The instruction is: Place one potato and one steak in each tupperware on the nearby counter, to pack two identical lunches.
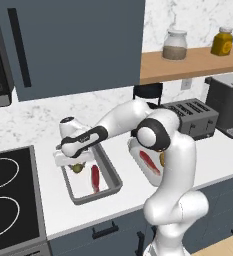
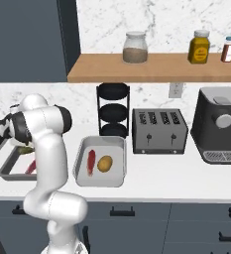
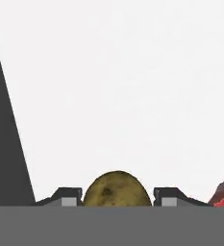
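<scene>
Two grey tupperware trays sat on the white counter [image 2: 186,183]. The left tupperware [image 1: 109,172] lay left of centre in the left base view, under the hand; the right tupperware [image 2: 82,158] lay at centre in the right base view. Two potatoes and two steaks could be counted. The held potato [image 3: 117,189] sat at the bottom centre of the hand view, squeezed between the two fingertips [image 3: 167,196]; the gripper [image 1: 78,167] was closed partway around it, over the left tray's far end. A first steak [image 1: 95,179] lay inside that tray, and its red edge showed at the lower right of the hand view. The right base view showed the second steak [image 2: 91,162] and the second potato [image 2: 104,163] side by side in the right tray, which the arm largely covered in the left base view. That view showed the black stovetop [image 1: 8,200] at its lower left. A toaster [image 2: 159,131], a coffee machine [image 2: 221,124] and four shelf jars stood behind. No writing was legible.
</scene>
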